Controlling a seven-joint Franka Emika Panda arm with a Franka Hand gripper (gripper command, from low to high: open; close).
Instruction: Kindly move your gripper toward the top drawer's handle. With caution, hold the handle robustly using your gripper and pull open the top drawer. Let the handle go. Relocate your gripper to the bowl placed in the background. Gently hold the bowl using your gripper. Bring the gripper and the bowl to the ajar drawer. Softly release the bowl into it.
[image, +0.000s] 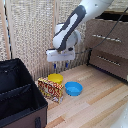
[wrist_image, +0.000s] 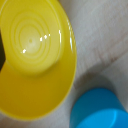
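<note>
Gripper hovered above the yellow bowl, fingers apart and empty. A patterned box stood against the bowl; a blue bowl sat just beside. The top drawer stood open behind.

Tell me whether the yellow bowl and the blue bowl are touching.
Apart. The wrist view shows a strip of bare wooden floor between the yellow bowl and the blue bowl.
</note>
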